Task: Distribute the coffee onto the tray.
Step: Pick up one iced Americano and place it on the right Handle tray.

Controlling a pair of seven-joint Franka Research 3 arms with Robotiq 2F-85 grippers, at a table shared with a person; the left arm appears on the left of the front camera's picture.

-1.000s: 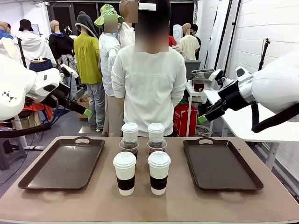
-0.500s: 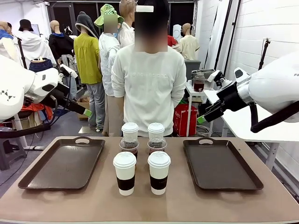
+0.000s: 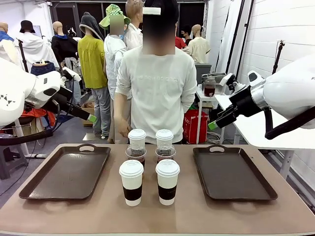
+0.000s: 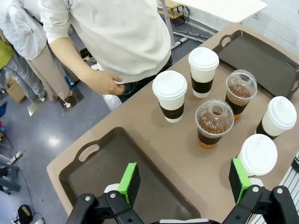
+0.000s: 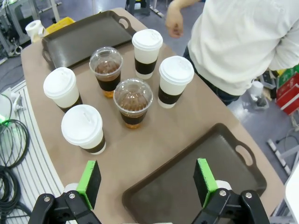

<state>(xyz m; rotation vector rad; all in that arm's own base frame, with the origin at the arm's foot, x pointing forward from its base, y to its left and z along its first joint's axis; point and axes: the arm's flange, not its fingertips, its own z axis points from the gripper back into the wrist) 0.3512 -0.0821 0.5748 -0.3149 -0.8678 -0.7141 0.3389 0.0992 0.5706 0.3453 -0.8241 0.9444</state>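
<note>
Right wrist view: right gripper point(image 5: 147, 182) hangs with jaws apart and empty, facing the right tray point(image 5: 187, 191), six coffee cups point(image 5: 133, 100) clustered mid-table beside it — centre on one paper cup point(image 5: 84, 128), grip its brown band gently, keep it upright.

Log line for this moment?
left gripper: open, raised | right gripper: open, raised | four white brown-banded lidded paper cups, two clear plastic dome-lidded cups of brown drink: on table between dark brown trays
</note>
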